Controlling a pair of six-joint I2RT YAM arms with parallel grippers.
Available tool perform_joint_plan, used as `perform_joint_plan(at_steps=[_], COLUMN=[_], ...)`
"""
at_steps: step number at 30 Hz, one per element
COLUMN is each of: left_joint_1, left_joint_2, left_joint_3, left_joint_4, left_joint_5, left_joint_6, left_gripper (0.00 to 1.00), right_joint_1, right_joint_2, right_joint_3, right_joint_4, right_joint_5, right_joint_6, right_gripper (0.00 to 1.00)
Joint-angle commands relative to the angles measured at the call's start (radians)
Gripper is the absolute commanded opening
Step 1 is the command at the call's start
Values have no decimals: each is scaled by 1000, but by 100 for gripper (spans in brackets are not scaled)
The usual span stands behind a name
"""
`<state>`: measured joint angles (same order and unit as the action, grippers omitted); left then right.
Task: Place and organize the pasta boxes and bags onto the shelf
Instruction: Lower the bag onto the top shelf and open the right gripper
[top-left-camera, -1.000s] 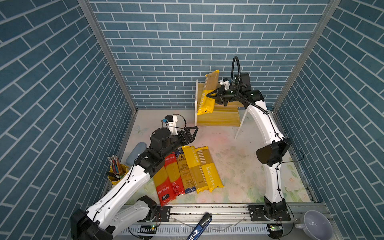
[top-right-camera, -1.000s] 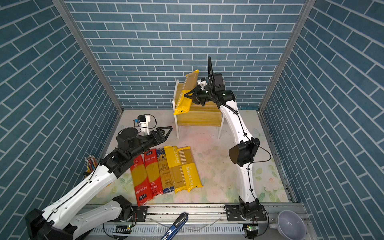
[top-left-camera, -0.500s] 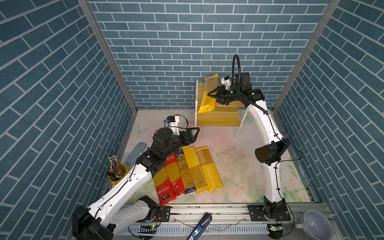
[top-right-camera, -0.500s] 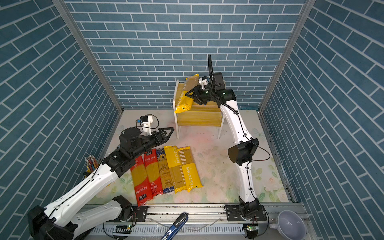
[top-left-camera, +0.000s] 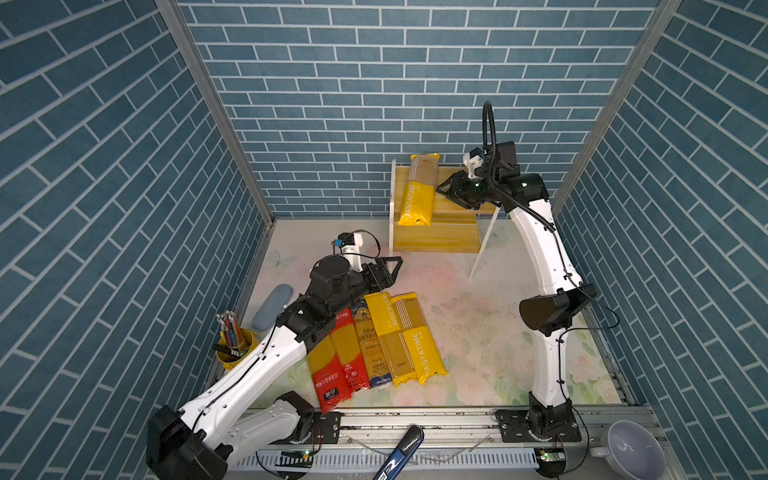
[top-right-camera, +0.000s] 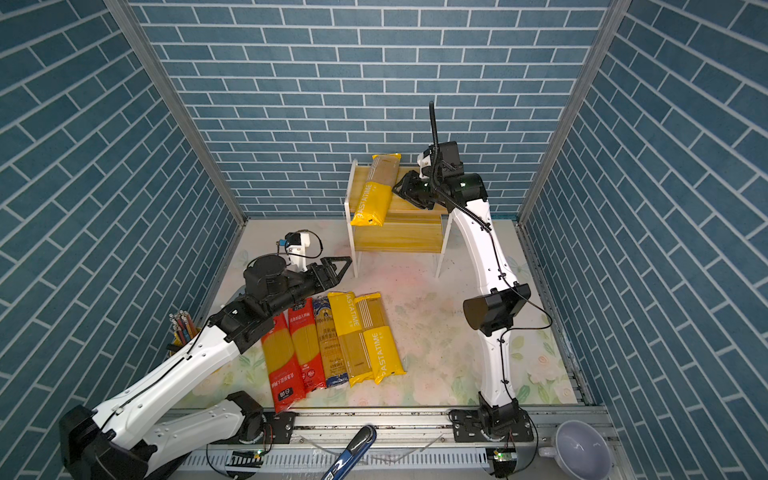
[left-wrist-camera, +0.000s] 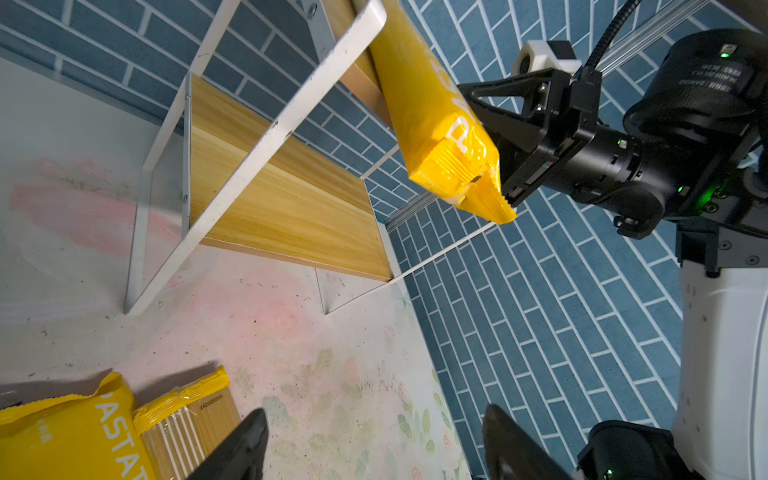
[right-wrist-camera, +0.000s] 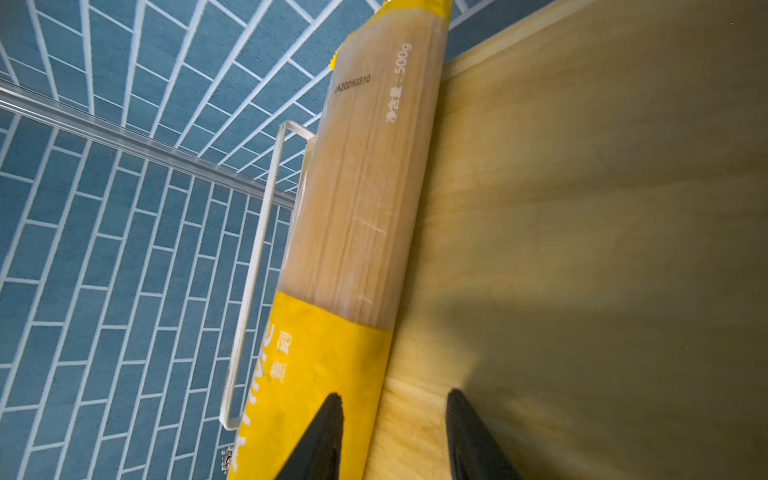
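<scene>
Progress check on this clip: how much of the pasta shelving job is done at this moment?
Done: one yellow PASTATIME pack lies on the top board of the shelf, overhanging its front edge.
In hand: nothing. The right gripper stands open beside that pack, and the left gripper hovers open over the table.
Left: five packs lying side by side on the table: two red-ended, one dark-blue-ended, two yellow.

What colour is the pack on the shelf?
The pack is yellow with a tan window, clearest in right wrist view.
</scene>
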<state>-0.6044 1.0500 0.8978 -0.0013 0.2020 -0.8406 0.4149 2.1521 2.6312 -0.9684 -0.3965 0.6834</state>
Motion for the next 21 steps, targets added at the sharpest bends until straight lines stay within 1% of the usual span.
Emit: perform_joint_plan(at_steps=[1,5,8,13,17,19,21], left_joint_1=[-18,-24,-25,-35,-43,-46,-45], left_joint_2=[10,15,22,37,39,36,35], left_joint_3=[0,0,6,9,-2,-3,2], left_joint_4=[29,25,21,26,33,31,23], left_joint_5=[-12,-17,-15,-16,-24,-24,-24], left_joint_6=[10,9,11,13,11,11,15], left_gripper=[82,82,82,82,82,82,82], right_joint_1=[19,25,32,44,51,54,56], right_joint_2=[-19,-4,33,179,222,230,208], right_joint_3=[-61,-96,-67,93,93,102,79], right_joint_4=[61,159,215,210,268,255,243], right_joint_5=[33,20,-5,-50,-94,-96,-83], right_joint_6=[-14,27,42,56,90,93,78], right_gripper=[41,39,38,36,35,35,35])
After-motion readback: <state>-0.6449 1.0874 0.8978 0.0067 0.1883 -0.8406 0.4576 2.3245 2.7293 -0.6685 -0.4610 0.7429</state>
